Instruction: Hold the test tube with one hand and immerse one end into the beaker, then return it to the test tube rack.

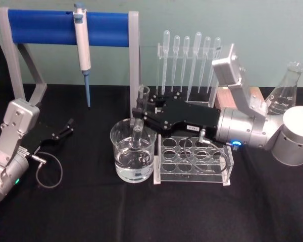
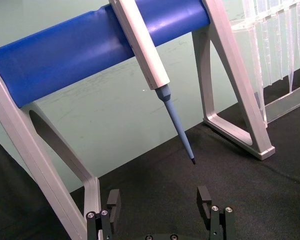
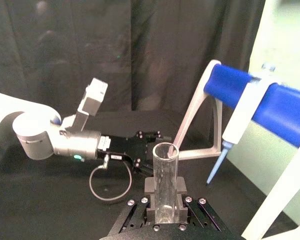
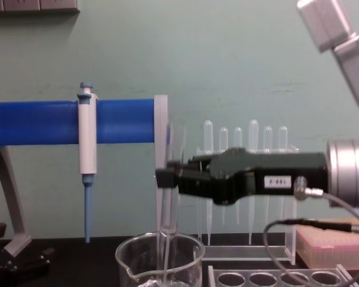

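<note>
The test tube (image 1: pixel 143 93) stands upright with its rimmed mouth up, and my right gripper (image 1: pixel 139 110) is shut on its middle. Its rounded lower end sits inside the beaker (image 1: pixel 122 160), which holds clear liquid; whether the tip touches the liquid I cannot tell. From the chest, the test tube (image 4: pixel 170 203) runs down past the right gripper (image 4: pixel 167 178) into the beaker (image 4: pixel 134 263). The right wrist view has the test tube (image 3: pixel 165 175) clamped between the jaws of the right gripper (image 3: pixel 165 194). My left gripper (image 1: pixel 66 128) rests open at the left, also seen as the left gripper (image 2: pixel 159 200).
A clear tube rack (image 1: pixel 194 162) stands right beside the beaker. Behind are a blue-bar stand (image 1: pixel 65 22) with a hanging pipettor (image 1: pixel 82 45), a row of plastic pipettes (image 1: pixel 192 55), and a conical flask (image 1: pixel 285 93) at the far right.
</note>
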Controlling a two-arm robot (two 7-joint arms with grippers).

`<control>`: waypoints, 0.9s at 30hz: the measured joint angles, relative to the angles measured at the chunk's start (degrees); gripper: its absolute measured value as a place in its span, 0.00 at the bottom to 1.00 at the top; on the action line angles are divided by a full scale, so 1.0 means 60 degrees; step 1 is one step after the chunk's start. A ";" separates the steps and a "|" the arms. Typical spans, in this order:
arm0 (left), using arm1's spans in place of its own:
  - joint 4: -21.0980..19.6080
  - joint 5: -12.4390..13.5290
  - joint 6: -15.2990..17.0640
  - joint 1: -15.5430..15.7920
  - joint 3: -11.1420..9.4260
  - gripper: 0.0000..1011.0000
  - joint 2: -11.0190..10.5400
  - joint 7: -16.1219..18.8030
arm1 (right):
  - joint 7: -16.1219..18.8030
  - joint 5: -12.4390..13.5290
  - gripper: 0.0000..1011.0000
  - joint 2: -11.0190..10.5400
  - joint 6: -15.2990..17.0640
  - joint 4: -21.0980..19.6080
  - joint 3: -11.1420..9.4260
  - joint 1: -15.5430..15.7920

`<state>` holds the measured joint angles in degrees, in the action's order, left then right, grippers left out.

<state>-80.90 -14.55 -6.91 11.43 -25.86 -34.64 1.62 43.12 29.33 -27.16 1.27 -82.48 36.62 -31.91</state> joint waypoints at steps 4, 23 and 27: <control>0.0000 0.0000 0.0000 0.0001 0.0000 0.99 -0.0001 0.0000 | -0.0031 0.0162 0.23 -0.0153 0.0084 -0.0325 -0.0113 0.0003; 0.0000 0.0000 0.0000 0.0001 -0.0001 0.99 -0.0001 0.0000 | -0.0268 0.1002 0.23 -0.1356 0.0485 -0.1736 -0.0816 0.0120; 0.0000 0.0000 0.0000 0.0000 -0.0001 0.99 -0.0001 0.0000 | -0.0285 0.1173 0.23 -0.1803 0.0403 -0.1940 -0.1088 0.0368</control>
<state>-80.90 -14.55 -6.91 11.43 -25.86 -34.65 1.62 41.40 36.37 -37.97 3.69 -94.12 30.09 -29.70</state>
